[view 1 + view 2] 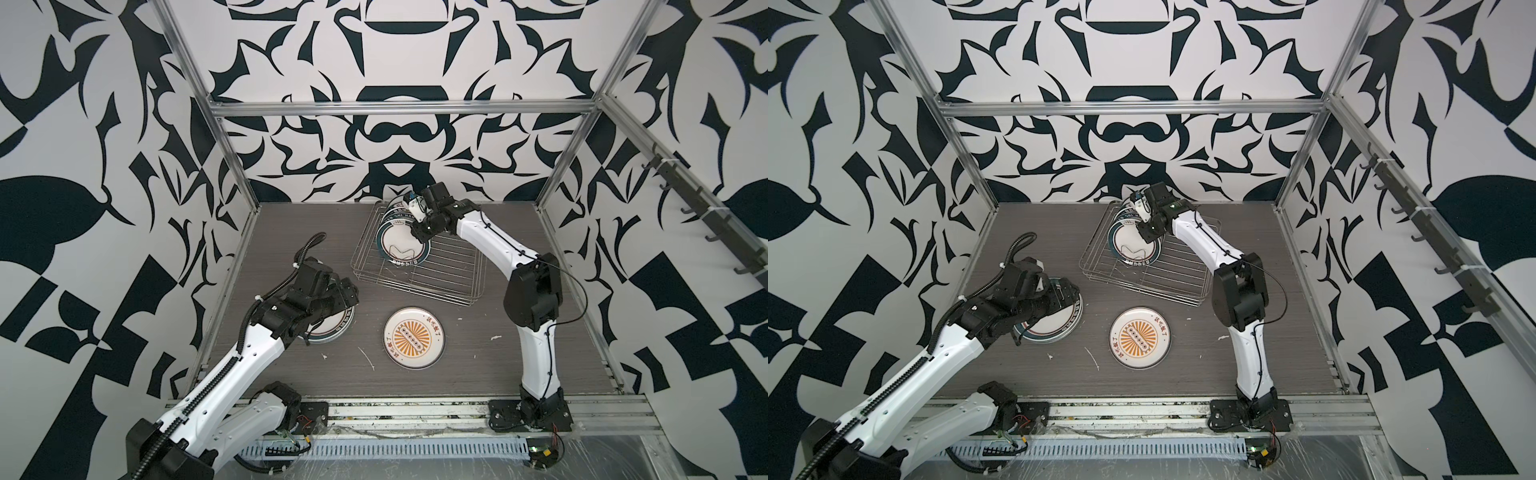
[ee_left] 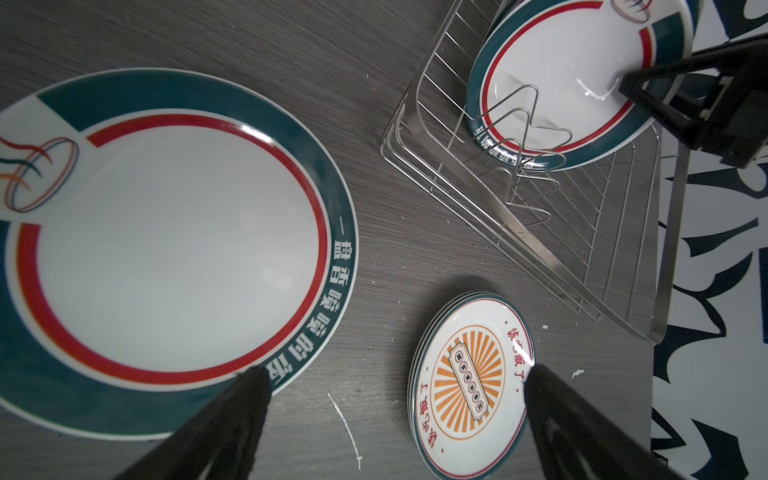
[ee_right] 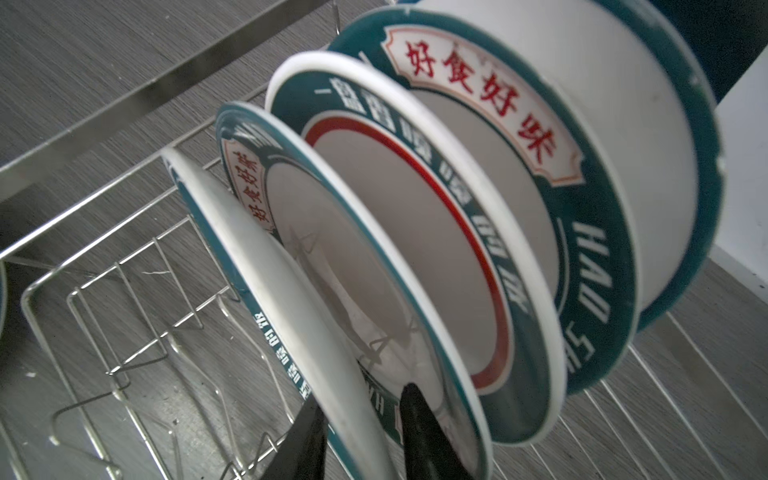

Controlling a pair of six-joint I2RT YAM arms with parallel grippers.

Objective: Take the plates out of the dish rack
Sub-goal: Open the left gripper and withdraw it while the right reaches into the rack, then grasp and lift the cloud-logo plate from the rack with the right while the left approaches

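- 1 dish rack [image 1: 451,276] sits on the table [image 1: 519,353], at 12 o'clock from table centre in both top views.
- Plates in the rack: 5 counted in the right wrist view. All stand on edge, packed at the rack's 11 o'clock corner.
- Front plate [image 3: 266,316] of those five has a teal rim and faces 6 o'clock.
- Right jaws: narrow gap straddling the front plate's rim. One finger [image 3: 424,428] is behind the plate, the other on its face side. Can't tell if they actually pinch it.
- 2 stacks lie flat on the table.
- Teal-rim stack [image 1: 334,330] is at 8 o'clock and its top plate has a red ring. At least 2 rims show, full count unclear.
- Sunburst stack [image 1: 414,337] is at 6 o'clock, orange print up. At least 3 rims show in the left wrist view.
- Left jaws: spread wide, holding nothing, above the table by the teal-rim stack, touching no plate.
- The two stacks are apart from each other, and neither touches the rack.
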